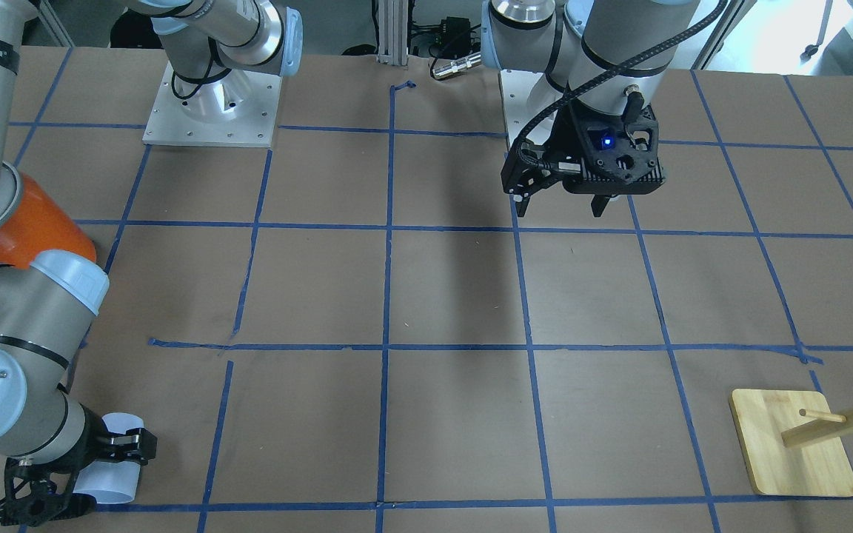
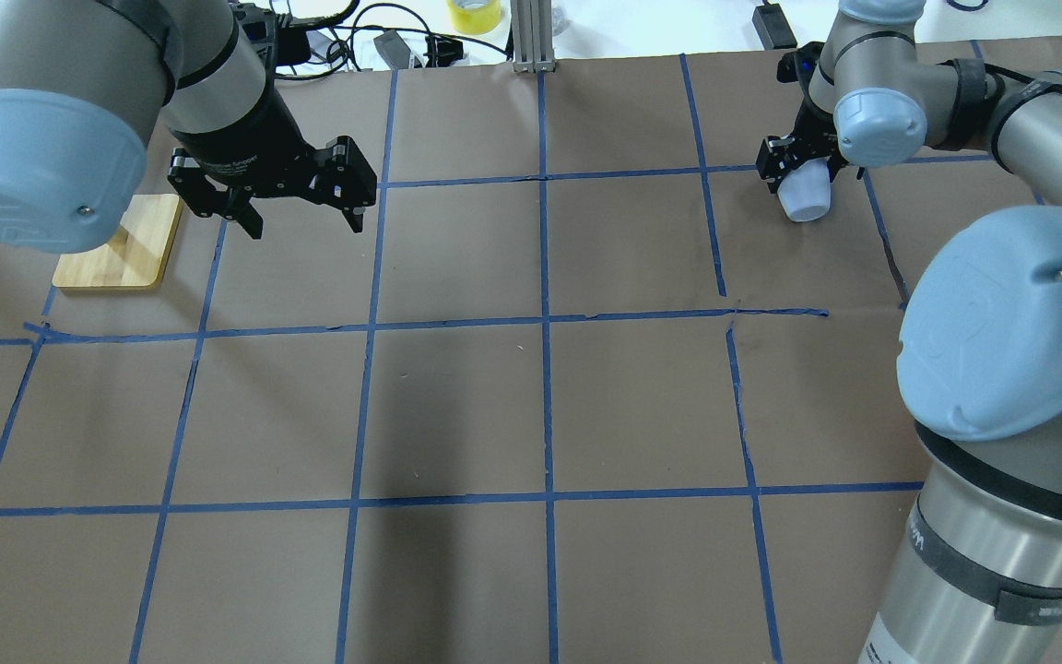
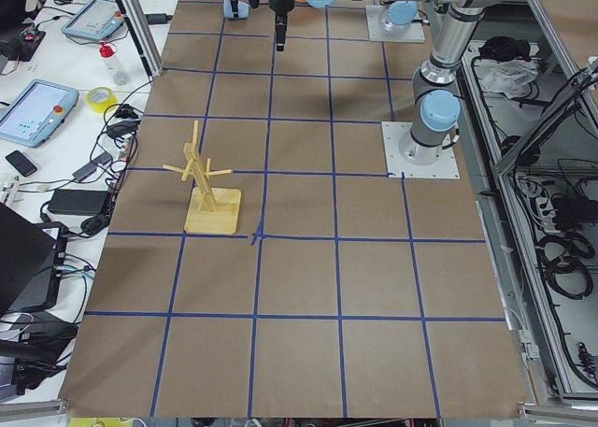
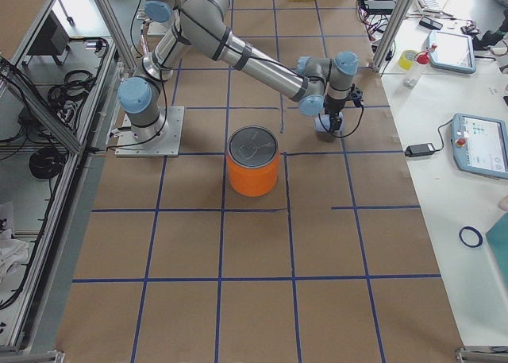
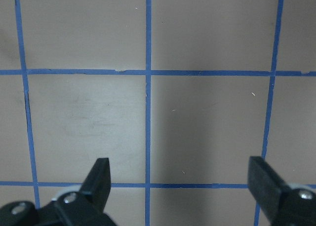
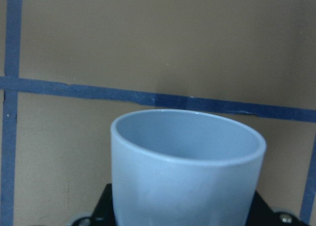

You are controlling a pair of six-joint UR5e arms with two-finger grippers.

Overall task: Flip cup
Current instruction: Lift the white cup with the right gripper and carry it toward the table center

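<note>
The small pale blue cup [image 2: 806, 195] is between the fingers of my right gripper [image 2: 803, 177] at the far right of the table. It also shows in the front view [image 1: 112, 466] and the right side view [image 4: 324, 125]. In the right wrist view the cup [image 6: 185, 166] fills the lower middle, with its open mouth and bluish inside in sight. It is held tilted, low over the paper; I cannot tell whether it touches. My left gripper [image 2: 305, 221] is open and empty above the table, seen also from the front [image 1: 560, 209] and from its wrist [image 5: 180, 179].
A big orange can [image 4: 254, 164] with a silver top stands near the robot's right side, partly behind the right arm in the front view [image 1: 34, 222]. A wooden peg stand on a square base [image 2: 125, 249] is at the far left, well to the left of my left gripper. Blue tape lines grid the brown table.
</note>
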